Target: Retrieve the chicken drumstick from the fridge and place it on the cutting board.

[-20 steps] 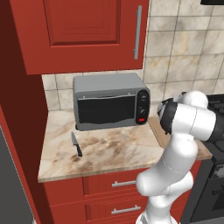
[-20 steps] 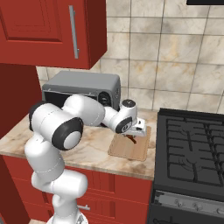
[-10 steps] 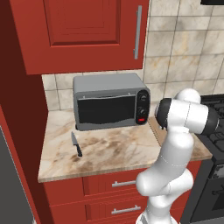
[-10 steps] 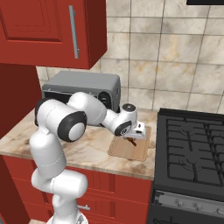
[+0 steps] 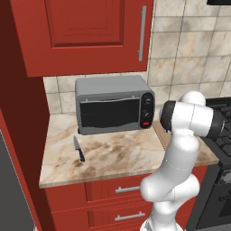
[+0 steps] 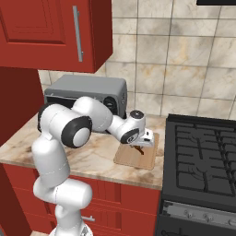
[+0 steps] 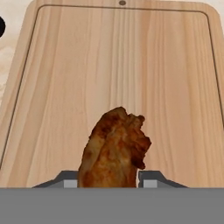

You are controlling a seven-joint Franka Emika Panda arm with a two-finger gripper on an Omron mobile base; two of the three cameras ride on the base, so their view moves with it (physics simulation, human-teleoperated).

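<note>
The chicken drumstick [image 7: 114, 151], a reddish-brown piece of meat, stands between the two fingertips of my gripper [image 7: 110, 179], which is shut on it. It hangs just above the near half of the tan wooden cutting board [image 7: 122, 65]. In the right base view the gripper [image 6: 140, 147] points down over the cutting board [image 6: 128, 159], which lies on the counter between the toaster oven and the stove. The fridge's dark grey side [image 5: 9, 194] shows at the lower left edge of the left base view.
A grey toaster oven [image 5: 113, 106] stands at the back of the marbled counter [image 5: 113, 155]. A black-handled knife [image 5: 79, 149] lies in front of it on the left. The black stove [image 6: 203, 156] borders the board on the right. Red cabinets [image 5: 90, 31] hang overhead.
The hand has sunk slightly toward the cutting board with the drumstick still in it. The arm's elbow has swung a little; the board, oven and knife have stayed put.
</note>
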